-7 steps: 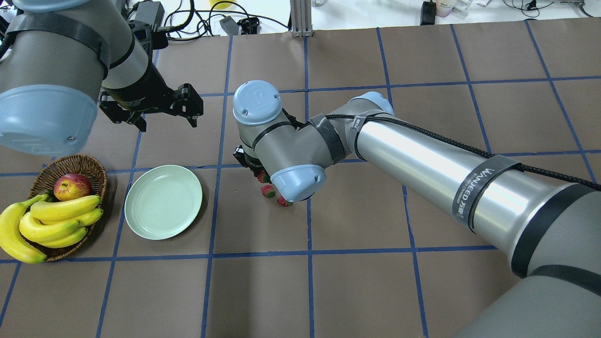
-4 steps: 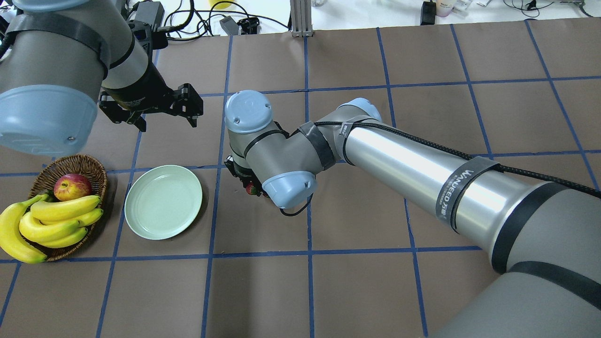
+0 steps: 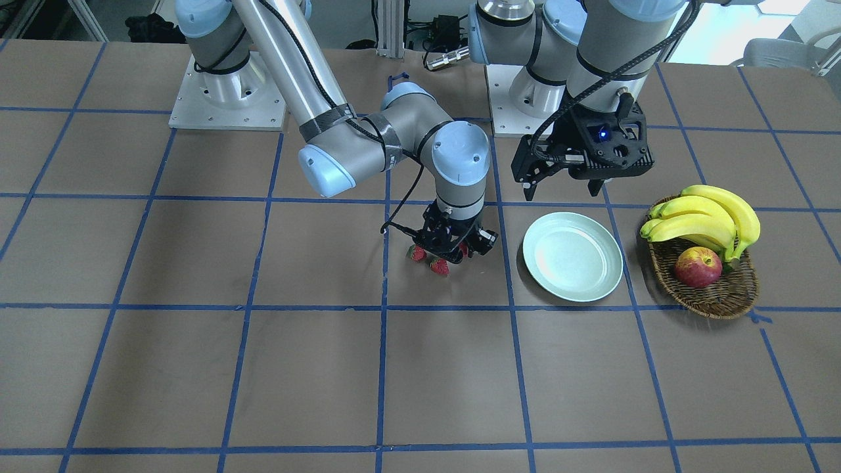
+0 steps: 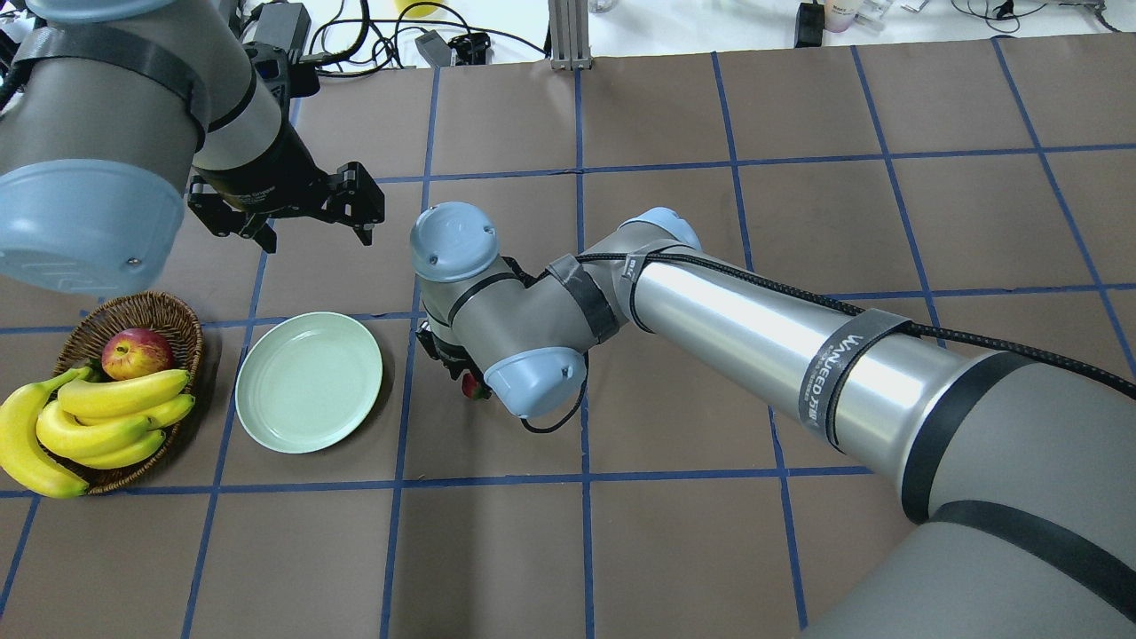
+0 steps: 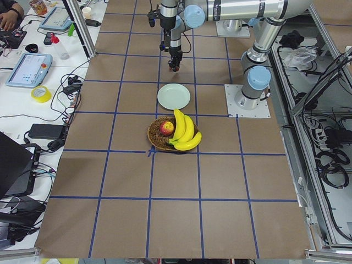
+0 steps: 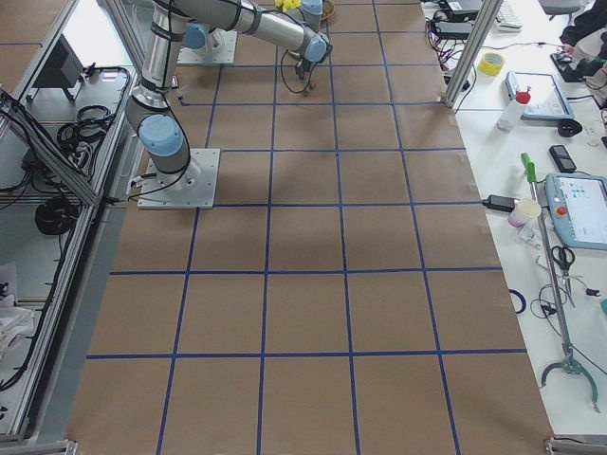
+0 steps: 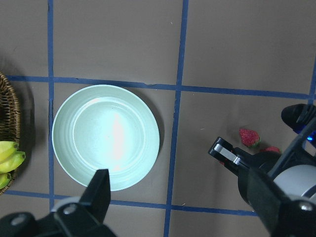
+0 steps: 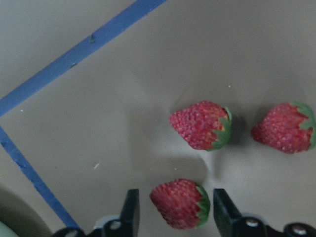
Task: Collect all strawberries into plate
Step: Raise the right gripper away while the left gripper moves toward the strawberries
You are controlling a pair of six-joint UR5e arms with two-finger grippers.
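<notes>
Strawberries number three, and none is on the plate [image 4: 266,422] yet. One strawberry [image 8: 180,203] sits on the table between the fingers of the right gripper [image 8: 175,196], which are partly open and do not hold it. It is a little right of the plate, with a blue tape line [image 4: 402,417] between them. A hold taken this way would be the weak point: the pointed end would give one finger little to bear on, so a quick swing left could let the fruit twist out and roll, while a harder squeeze would likely bruise it. Kept this low, it may also catch the plate's raised rim and shove the plate. The two other strawberries [image 3: 439,266] lie just right of the gripper, and the cable [image 4: 555,429] looping under the right wrist hangs near enough that it might sweep them away. Farther out, the left gripper [image 4: 315,236] hovers beyond the plate's far edge, jaws wide and empty, and a crossing right arm could crowd it. Left of the plate, the basket [image 4: 155,309] of bananas [image 4: 115,399] and an apple [image 4: 136,352] is where an overshoot would end.
</notes>
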